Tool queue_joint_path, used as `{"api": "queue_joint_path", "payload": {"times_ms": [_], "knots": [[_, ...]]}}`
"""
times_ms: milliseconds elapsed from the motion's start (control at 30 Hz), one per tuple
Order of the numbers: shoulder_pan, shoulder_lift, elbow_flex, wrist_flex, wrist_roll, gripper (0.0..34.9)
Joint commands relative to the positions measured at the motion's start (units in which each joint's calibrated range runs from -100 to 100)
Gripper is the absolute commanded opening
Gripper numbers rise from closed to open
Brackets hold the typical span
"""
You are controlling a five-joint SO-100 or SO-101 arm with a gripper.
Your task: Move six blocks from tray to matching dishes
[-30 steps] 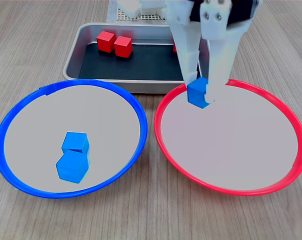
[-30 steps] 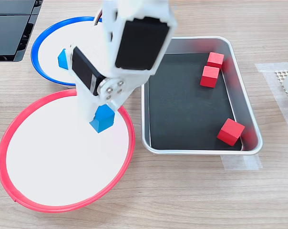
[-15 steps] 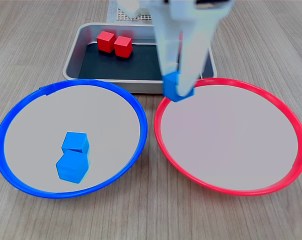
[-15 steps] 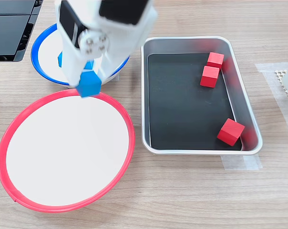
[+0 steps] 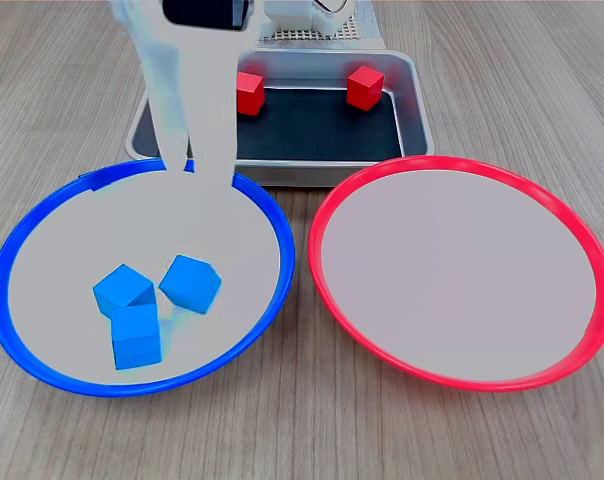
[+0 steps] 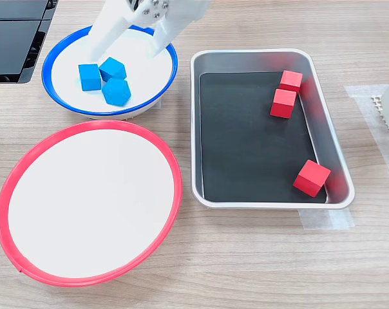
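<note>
Pincer (image 6: 131, 40) hangs over the far edge of the blue-rimmed dish (image 6: 64, 107), jaws spread wide, nothing between them. In the first exterior view it shows as a motion-blurred pale shape (image 5: 190, 160) at the dish's far rim.

Three blue blocks sit in the blue-rimmed dish, bunched together: one square-on (image 6: 89, 76), one beside it (image 6: 112, 67), one tilted on an edge or corner (image 6: 117, 92), near or touching the other two. Blue half looks done.

Three red blocks are in the tray (image 6: 265, 203): two close together at the second exterior view's upper right wall (image 6: 290, 81) (image 6: 283, 103), one alone near the lower right corner (image 6: 312, 177). Red-rimmed dish (image 6: 14, 174) has nothing in it. Wood-grain worktop (image 6: 246, 270) under everything.

Risks, as judgement:
- The tilted blue block may topple or roll.
- Open jaws low over the dish could clip its rim or the cubes on the way out.
- The red pair sit tight against each other and the tray wall: a finger may not fit, or may push the neighbour.
</note>
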Motion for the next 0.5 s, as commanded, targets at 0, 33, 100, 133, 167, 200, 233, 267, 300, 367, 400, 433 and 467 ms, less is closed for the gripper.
{"api": "queue_joint_path", "payload": {"times_ms": [0, 33, 100, 133, 167, 200, 233, 267, 300, 367, 400, 433, 467], "knots": [[0.0, -11.1, 5.4, 5.7, 4.1, 0.2], [-0.2, -14.2, 8.0, 9.3, 6.1, 0.2], [-1.1, -20.4, 14.4, 15.5, 9.8, 0.2], [-1.9, -23.7, 18.6, 16.6, 10.8, 0.2], [-3.1, -27.3, 23.3, 16.9, 11.4, 0.2], [-4.4, -30.6, 27.8, 16.6, 11.5, 0.2], [-6.3, -34.2, 32.4, 15.9, 10.8, 0.2], [-8.1, -36.9, 36.0, 15.4, 9.9, 0.2], [-11.1, -40.2, 40.5, 14.5, 7.8, 0.2], [-15.6, -43.4, 45.4, 13.6, 4.8, 0.2], [-17.5, -44.1, 47.0, 13.3, 3.7, 0.3], [-19.0, -44.6, 48.2, 13.1, 3.0, 0.5], [-20.9, -45.2, 49.8, 12.8, 1.9, 1.6]]}}
